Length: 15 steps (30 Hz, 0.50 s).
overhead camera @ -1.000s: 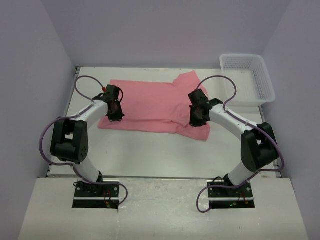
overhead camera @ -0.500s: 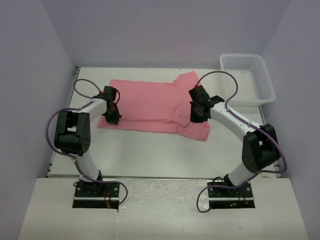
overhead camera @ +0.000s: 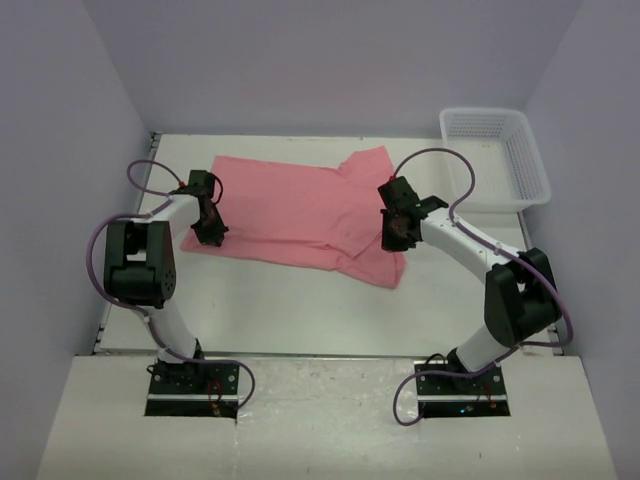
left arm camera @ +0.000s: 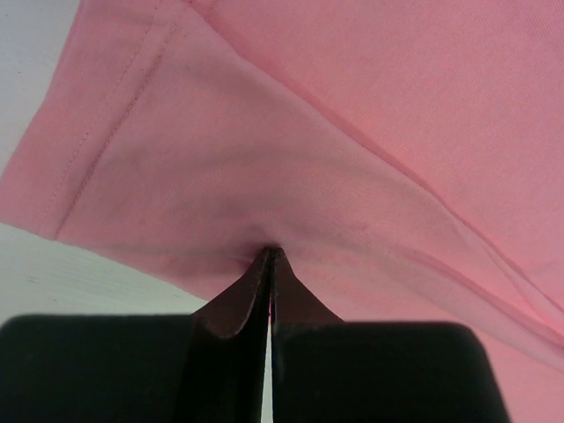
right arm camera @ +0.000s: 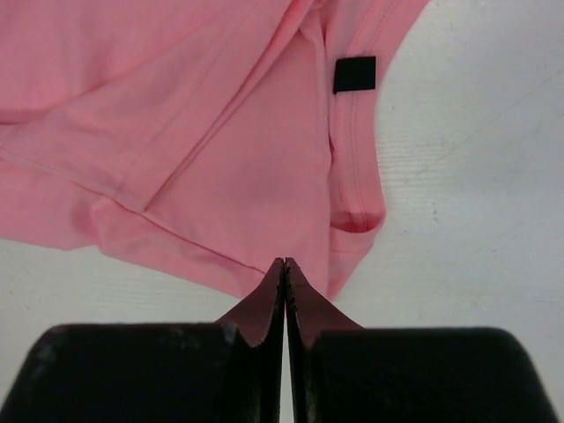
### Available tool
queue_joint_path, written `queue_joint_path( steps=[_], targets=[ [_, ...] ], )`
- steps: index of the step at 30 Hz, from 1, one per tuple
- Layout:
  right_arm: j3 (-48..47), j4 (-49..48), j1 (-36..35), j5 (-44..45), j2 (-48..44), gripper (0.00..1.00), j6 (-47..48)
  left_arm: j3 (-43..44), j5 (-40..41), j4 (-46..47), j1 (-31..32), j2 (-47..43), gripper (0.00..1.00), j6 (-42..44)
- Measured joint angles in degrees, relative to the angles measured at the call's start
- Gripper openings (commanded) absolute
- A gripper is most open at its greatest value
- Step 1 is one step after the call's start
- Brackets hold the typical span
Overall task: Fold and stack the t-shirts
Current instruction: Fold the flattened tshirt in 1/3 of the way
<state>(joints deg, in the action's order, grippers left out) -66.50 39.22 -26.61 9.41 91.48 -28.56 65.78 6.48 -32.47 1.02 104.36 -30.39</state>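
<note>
A: Where's the t-shirt (overhead camera: 300,205)?
B: Spread on the table (overhead camera: 300,300), far half, between both arms. Its right end is rumpled.
A: State of left hand (left arm camera: 270,256)?
B: Clenched, pressing on the t-shirt's near left edge. Fabric puckers at the tips.
A: And right hand (right arm camera: 284,263)?
B: Clenched too, tips hovering over the near hem on the right, near a small black tag (right arm camera: 354,74).
A: The basket (overhead camera: 497,155)?
B: White, at the far right corner, apart from the t-shirt.
</note>
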Motion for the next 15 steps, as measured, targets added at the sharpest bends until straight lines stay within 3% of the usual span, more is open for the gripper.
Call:
queue_joint_path(
  steps=[15],
  targets=[
    [5.9, -4.2, -0.4, -5.7, 3.3, 0.0, -1.3, 0.1, 0.8, -0.4, 0.0, 0.0, 0.0, 0.0]
  ],
)
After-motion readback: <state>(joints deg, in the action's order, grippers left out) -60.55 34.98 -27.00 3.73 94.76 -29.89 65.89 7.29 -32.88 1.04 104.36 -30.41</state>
